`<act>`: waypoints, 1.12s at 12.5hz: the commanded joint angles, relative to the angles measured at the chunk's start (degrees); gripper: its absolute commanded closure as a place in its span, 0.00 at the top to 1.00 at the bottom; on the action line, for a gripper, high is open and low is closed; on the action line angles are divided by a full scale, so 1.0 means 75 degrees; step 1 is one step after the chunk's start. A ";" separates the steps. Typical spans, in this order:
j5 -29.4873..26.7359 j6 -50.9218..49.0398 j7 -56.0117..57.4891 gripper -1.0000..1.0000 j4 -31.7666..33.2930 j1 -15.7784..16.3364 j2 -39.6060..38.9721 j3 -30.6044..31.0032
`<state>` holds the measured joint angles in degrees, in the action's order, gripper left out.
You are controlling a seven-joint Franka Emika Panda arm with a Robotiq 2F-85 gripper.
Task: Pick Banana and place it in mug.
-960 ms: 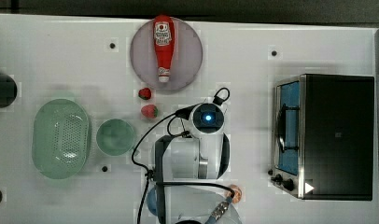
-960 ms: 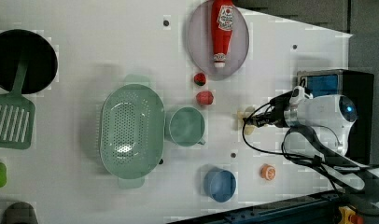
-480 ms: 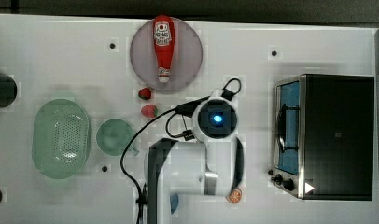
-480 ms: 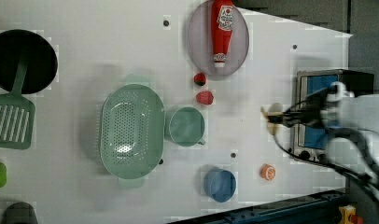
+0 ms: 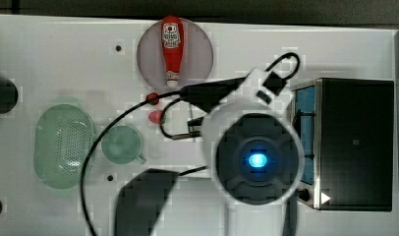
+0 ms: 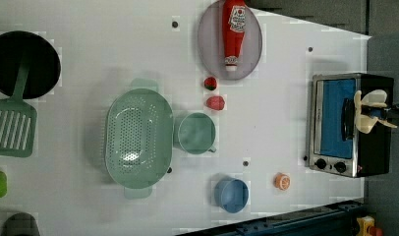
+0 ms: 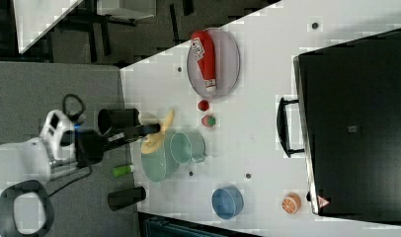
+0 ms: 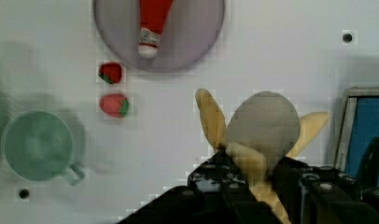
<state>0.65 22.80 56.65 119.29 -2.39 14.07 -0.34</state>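
Observation:
The banana point(image 8: 253, 158) is pale yellow and peeled open, and my gripper point(image 8: 250, 173) is shut on it, holding it high above the table. In the left view the banana point(image 6: 367, 111) hangs in front of the toaster oven, with the gripper point(image 6: 380, 114) reaching in from the left view's right edge. The right view has the banana point(image 7: 158, 132) at the gripper's tip point(image 7: 156, 129), just beside the mug point(image 7: 186, 146). The mug point(image 5: 121, 144) is a small mint-green cup with a stubby handle, standing upright and empty point(image 6: 196, 133) point(image 8: 36, 144) next to the colander.
A ketchup bottle point(image 6: 234, 34) lies on a grey plate point(image 6: 207, 44). Two strawberries point(image 6: 214, 102) sit near the mug. Green colander point(image 6: 138, 137), blue bowl point(image 6: 231, 194), orange slice point(image 6: 282, 181), toaster oven point(image 6: 345, 123), black pan point(image 6: 23, 64) and green spatula point(image 6: 11, 128) stand around.
The arm has risen and swung toward the left view's right with the banana in its grip, now level with the toaster oven. The arm's body looms larger in the top view.

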 commanded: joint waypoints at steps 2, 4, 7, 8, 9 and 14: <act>0.0100 -0.0463 -0.2639 0.22 0.0460 0.0466 -0.0301 0.1324; 0.0051 -0.0435 -0.3792 0.22 0.0473 0.0507 -0.0395 0.1934; -0.0431 -0.0327 -0.5653 0.22 0.0551 0.0544 -0.0664 0.2721; -0.0533 -0.0093 -0.6178 0.22 0.0635 0.0549 -0.0781 0.2946; -0.0538 0.0320 -0.6570 0.22 0.0777 0.0550 -0.0910 0.3140; -0.0538 0.2259 -0.7302 0.22 0.1571 0.0547 -0.1994 0.3383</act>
<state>-4.12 40.40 7.39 128.02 4.11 2.34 26.49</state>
